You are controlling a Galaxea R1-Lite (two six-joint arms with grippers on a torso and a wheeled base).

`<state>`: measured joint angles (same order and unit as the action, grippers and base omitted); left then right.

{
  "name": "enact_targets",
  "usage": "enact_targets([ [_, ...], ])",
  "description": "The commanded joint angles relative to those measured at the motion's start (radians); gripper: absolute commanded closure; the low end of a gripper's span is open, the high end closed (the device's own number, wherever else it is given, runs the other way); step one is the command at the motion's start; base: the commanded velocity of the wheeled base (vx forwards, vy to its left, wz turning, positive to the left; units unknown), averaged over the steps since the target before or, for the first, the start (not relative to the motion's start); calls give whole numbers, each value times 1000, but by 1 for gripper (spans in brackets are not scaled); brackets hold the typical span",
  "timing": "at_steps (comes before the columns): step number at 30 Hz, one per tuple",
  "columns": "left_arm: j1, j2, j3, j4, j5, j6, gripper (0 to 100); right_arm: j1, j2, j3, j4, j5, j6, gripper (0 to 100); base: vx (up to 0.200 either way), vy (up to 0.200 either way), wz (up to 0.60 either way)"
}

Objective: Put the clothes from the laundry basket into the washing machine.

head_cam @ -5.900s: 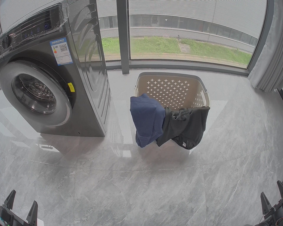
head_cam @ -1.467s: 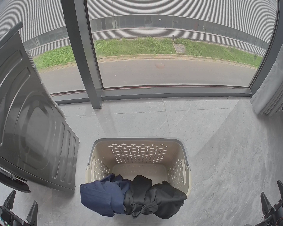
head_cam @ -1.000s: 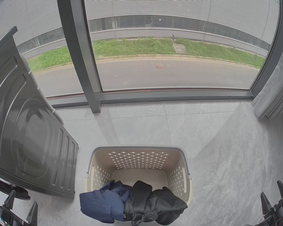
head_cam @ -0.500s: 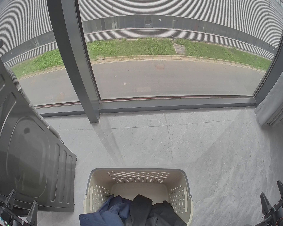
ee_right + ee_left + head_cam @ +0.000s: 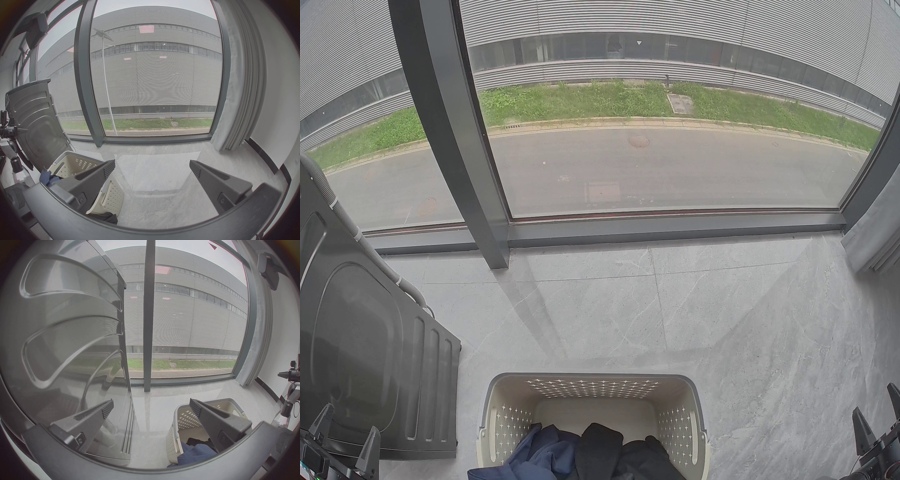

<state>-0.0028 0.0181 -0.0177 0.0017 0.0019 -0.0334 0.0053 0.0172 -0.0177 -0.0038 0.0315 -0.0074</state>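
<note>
Laundry basket [image 5: 592,389] stands on the grey floor [image 5: 737,300] at its near edge, just beside the washing machine [image 5: 369,356], whose ribbed side panel faces it. There is a narrow gap between them. Clothes lie bunched at the basket's near rim: blue garment [image 5: 540,451] on the left, black garment [image 5: 615,453] on the right, the two touching. The basket's cream bottom shows behind them. Left gripper [image 5: 349,422] sits low at the near left corner, in front of the machine's side, fingers spread wide with nothing between them. Right gripper [image 5: 874,403] sits low at the near right corner over floor, likewise spread and empty, well apart from the basket. Window post [image 5: 456,144] and curtain [image 5: 878,244] stand along the floor's far edge.
</note>
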Motion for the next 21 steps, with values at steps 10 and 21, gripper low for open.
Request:
enact_targets([
  [10, 0, -10, 16, 0, 0, 3, 0, 1, -5, 18, -1, 1, 0, 0, -40, 0, 0],
  [21, 0, -10, 16, 0, 1, 7, 0, 2, -5, 18, -1, 1, 0, 0, -200, 0, 0],
])
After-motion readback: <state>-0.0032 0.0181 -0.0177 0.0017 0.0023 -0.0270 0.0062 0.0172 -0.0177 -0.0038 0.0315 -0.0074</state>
